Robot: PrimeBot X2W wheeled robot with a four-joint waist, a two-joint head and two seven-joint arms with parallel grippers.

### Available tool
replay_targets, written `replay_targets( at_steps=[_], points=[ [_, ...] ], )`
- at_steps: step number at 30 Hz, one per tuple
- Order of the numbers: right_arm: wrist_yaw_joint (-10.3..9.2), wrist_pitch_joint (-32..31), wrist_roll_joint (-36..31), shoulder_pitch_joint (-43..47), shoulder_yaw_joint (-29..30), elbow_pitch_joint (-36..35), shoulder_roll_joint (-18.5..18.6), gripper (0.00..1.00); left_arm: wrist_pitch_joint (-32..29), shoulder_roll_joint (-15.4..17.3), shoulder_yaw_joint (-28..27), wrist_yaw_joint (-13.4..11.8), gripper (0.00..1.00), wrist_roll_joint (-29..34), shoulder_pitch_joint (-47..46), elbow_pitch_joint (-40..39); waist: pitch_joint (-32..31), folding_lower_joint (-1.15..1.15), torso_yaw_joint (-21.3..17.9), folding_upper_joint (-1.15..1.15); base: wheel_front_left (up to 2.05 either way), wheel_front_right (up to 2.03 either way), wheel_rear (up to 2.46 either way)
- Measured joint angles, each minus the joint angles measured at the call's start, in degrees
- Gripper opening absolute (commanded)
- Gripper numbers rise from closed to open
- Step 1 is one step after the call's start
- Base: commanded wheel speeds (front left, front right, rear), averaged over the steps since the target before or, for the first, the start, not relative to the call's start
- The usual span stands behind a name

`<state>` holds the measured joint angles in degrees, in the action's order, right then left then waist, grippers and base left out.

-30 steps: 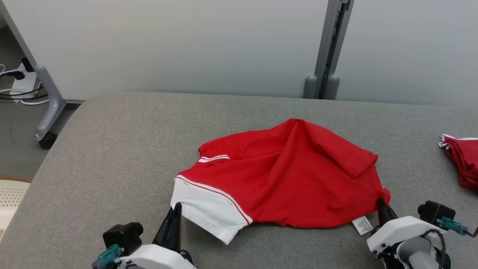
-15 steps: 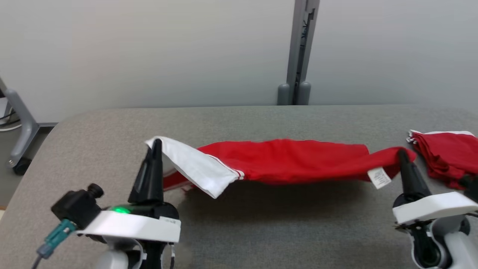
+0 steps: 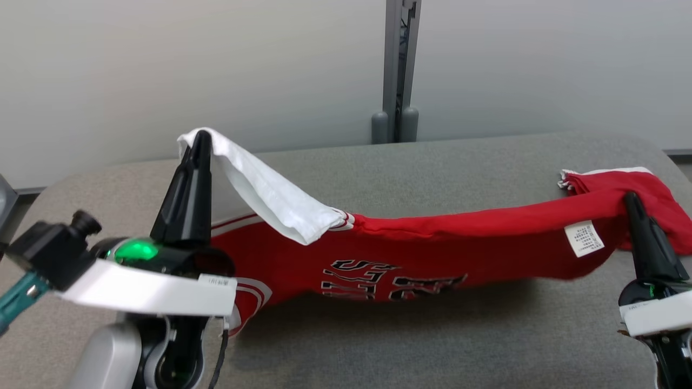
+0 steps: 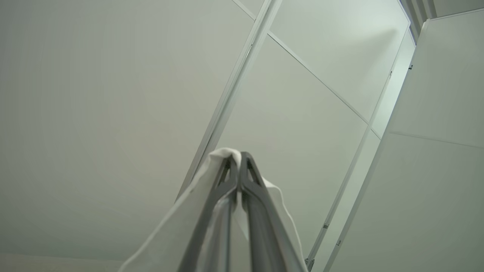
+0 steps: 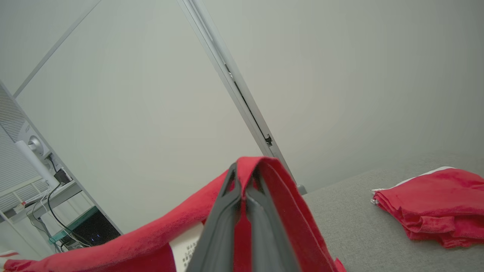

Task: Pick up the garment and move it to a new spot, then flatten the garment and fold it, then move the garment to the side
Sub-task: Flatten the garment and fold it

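We see the shirt (image 3: pixel 432 248) stretched in the air above the table (image 3: pixel 432 346); whether its lower edge touches, we cannot tell. The left gripper (image 3: pixel 199 139) is clenched on the white sleeve (image 3: pixel 270 200), and the right gripper (image 3: pixel 630 199) on the red edge beside the label (image 3: pixel 584 237). A folded red pile (image 3: pixel 662 186) lies just behind the right gripper.

You'll see long, tapering black jaws on both arms, each pair set on a white wrist plate (image 3: pixel 146 294) with a green light (image 3: pixel 132 251) at its base, while the left wrist carries a black camera block (image 3: pixel 48 256) with a teal cable plug (image 3: pixel 16 300).
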<state>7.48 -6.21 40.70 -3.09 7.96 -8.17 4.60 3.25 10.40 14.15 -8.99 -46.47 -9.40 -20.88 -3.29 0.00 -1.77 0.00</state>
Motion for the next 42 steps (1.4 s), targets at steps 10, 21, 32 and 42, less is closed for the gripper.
replay_targets(
  at_steps=[10,21,32,42],
  points=[
    [0.0,-4.93,-7.75,-18.57,-1.05,7.35,-0.86,0.0,-7.69,2.89,1.7,3.25,0.0,0.96,-21.63,15.22,7.96,0.0,-0.57,0.0,0.0,0.0,0.0],
    [0.01,6.43,-19.45,-63.59,-4.19,34.61,-0.81,0.0,-3.24,3.78,1.05,5.84,0.0,10.29,-67.78,43.77,22.36,0.0,-1.76,0.0,0.0,0.0,0.0],
    [0.01,19.45,-24.77,-82.11,-0.71,59.51,-1.41,0.0,10.83,0.04,1.46,11.62,0.0,13.92,-86.03,64.12,27.95,0.0,-2.61,0.0,0.0,0.0,0.0],
    [0.01,21.11,-23.56,-72.96,-4.25,69.16,-1.74,0.0,11.67,-2.66,0.64,15.63,0.0,10.44,-69.73,68.14,35.21,0.0,0.86,0.0,0.0,0.0,0.0]
  ],
)
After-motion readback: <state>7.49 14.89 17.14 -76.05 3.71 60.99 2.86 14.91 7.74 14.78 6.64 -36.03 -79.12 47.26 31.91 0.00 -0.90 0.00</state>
